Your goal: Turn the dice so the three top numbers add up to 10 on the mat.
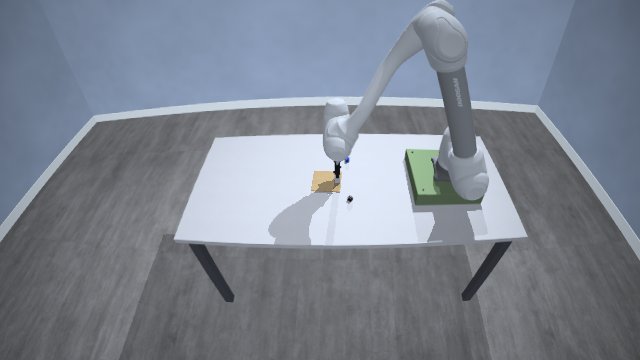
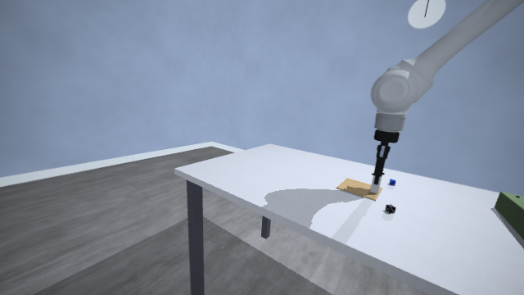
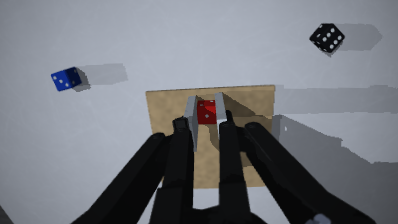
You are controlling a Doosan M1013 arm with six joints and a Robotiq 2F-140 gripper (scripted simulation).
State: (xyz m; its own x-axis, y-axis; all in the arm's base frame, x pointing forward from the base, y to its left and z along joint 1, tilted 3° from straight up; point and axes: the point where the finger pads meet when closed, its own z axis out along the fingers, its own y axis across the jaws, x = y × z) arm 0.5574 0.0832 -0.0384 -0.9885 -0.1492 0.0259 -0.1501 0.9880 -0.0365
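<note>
Gripping one red die (image 3: pixel 206 111), tool (image 3: pixel 205 114) over mat (image 3: pixel 165 105); two dice outside.

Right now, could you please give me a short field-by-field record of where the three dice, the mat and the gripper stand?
gripper: shut on the red die, over the mat
red die: between the finger pads, above the mat
blue die: on the white table, off the mat
black die: on the table, off the mat
mat: tan, lying flat on the table
dice resting free on mat: none
</note>
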